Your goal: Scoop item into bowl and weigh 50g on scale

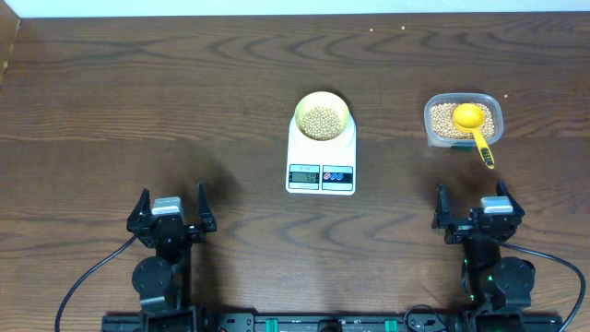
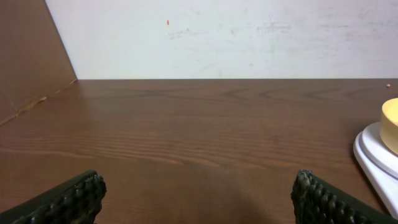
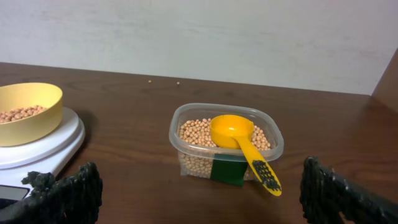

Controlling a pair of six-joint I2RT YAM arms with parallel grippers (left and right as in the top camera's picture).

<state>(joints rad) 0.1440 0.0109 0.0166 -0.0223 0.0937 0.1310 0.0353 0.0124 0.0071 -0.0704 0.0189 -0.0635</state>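
Both grippers stand wide apart and empty: the left gripper (image 1: 171,196) off the scale's left front, the right gripper (image 1: 472,195) off its right front. On the scale (image 1: 320,157) sits the pale yellow bowl (image 3: 34,124), already partly filled with beans (image 1: 322,120); the display (image 1: 304,176) is too small to read. Right of the scale, the yellow scoop (image 3: 231,130) rests in the clear tub (image 3: 175,134) of beans, its handle (image 3: 260,169) jutting over the near rim. The right gripper should probably take that handle squarely, lift level, and add small amounts, pausing for the reading to settle.
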